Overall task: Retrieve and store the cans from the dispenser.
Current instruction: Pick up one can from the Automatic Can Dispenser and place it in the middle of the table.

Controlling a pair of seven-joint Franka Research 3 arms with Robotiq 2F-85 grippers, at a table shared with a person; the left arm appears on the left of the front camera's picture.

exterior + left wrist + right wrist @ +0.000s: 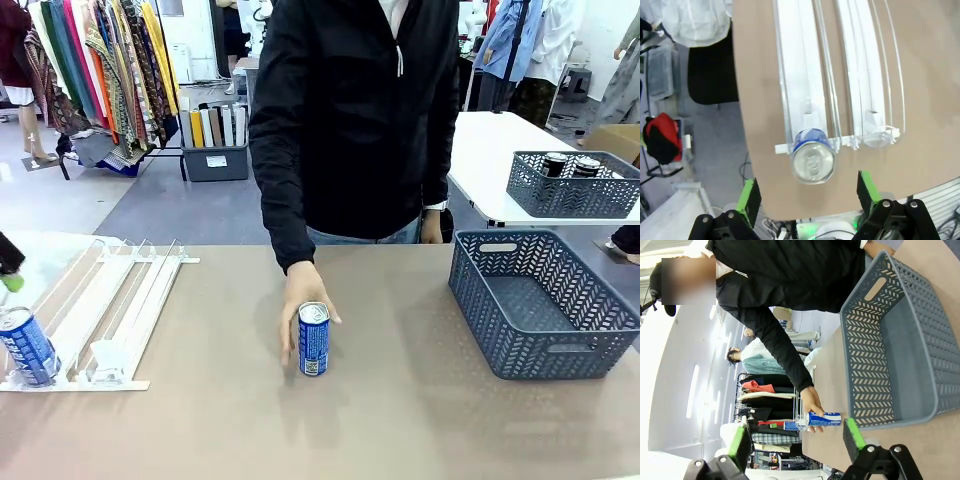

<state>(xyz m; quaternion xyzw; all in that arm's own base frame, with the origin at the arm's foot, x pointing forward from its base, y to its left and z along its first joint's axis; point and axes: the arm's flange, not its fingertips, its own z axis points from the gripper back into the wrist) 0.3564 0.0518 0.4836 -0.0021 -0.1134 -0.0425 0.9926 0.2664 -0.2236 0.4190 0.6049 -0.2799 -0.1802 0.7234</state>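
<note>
left gripper: spread wide, empty
right gripper: spread, empty
lane can: blue, 8 o'clock, at dispenser front stop; white lettering unreadable
middle can: blue, upright, person's hand on it; print illegible

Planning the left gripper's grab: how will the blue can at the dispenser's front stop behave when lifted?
The blue can looks rigid, but thin aluminium may dent under a hard squeeze. Its smooth round wall could slip between the left gripper's pads. Standing tall and slim on the sloped dispenser, it may tip if nudged.
</note>
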